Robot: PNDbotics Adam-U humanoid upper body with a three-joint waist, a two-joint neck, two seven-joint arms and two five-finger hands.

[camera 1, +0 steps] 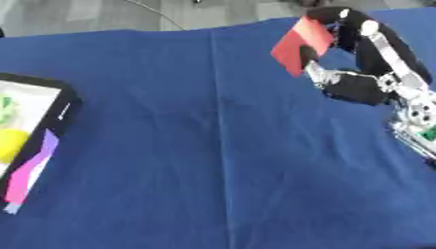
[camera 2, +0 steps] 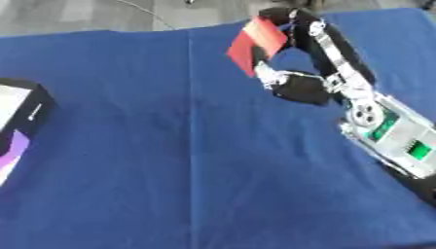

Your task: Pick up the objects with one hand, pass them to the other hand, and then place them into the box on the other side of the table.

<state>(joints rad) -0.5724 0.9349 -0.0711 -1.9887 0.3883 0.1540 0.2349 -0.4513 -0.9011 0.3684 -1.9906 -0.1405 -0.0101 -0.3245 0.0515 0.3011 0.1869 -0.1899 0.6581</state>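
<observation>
We see the right hand [camera 1: 340, 34] raised over the far right part of the tabletop [camera 1: 213, 146], which is covered in a blue cloth with a crease running from the far edge toward us. The fingers curl over from above and pinch a red object [camera 1: 299, 43], a block tilted on edge, with the thumb side below it. The red object hangs clear of the cloth, held up in the air near the far edge. The black and silver forearm runs from the hand down toward the right side of both views, and in the right eye view we make out small green patches on its silver wrist housing [camera 2: 400, 141].

At the left edge sits a black-walled box [camera 1: 64, 109] with a pale inside. In it we can see a yellow rounded thing [camera 1: 10, 141] and something green [camera 1: 7, 109] beyond it, too blurred for us to name. A pink and purple strip [camera 1: 32, 168] lies along the box's near right wall, its lower end reaching past the corner.

We can read no writing, label or brand on the red object, the box or the arm. The left hand shows in neither view.
</observation>
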